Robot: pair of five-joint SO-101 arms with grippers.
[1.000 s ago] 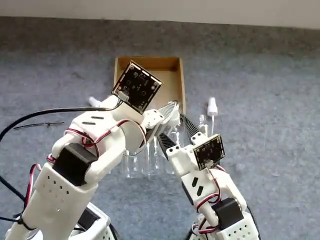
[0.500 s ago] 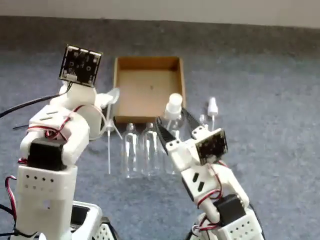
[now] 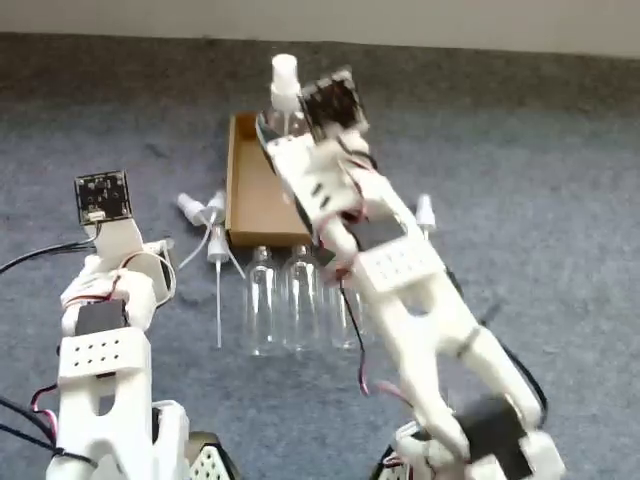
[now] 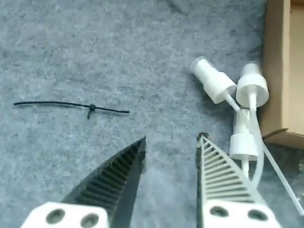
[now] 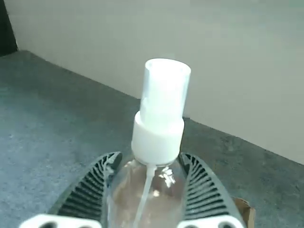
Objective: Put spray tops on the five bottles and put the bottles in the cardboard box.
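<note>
Right tool (image 5: 151, 164): clamped on capped bottle (image 3: 284, 85), upper centre of frame, over far edge of cardboard box (image 3: 240, 190).
Left tool (image 4: 171, 140): jaws apart, above grey carpeted counter (image 3: 520, 180), beside loose spray tops (image 4: 216, 85) at box's left wall.
Uncapped bottles (image 3: 262, 300): row below box.
Open carpet right of box.
Pale wall (image 3: 450, 20) along top edge.

1. The right arm (image 3: 400, 275) is stretched far forward and raised, with its wrist at the far end of its reach.
2. The right gripper (image 5: 149, 159) has its ribbed fingers closed against both sides of a bottle (image 5: 159, 118). The bottle's capped end sticks out past the fingertips.
3. The left arm (image 3: 100, 345) is folded close to its base, its wrist aimed down at the table.
4. The left gripper (image 4: 172, 139) hangs above the surface with its two fingers parted, one dark and one pale.
</note>
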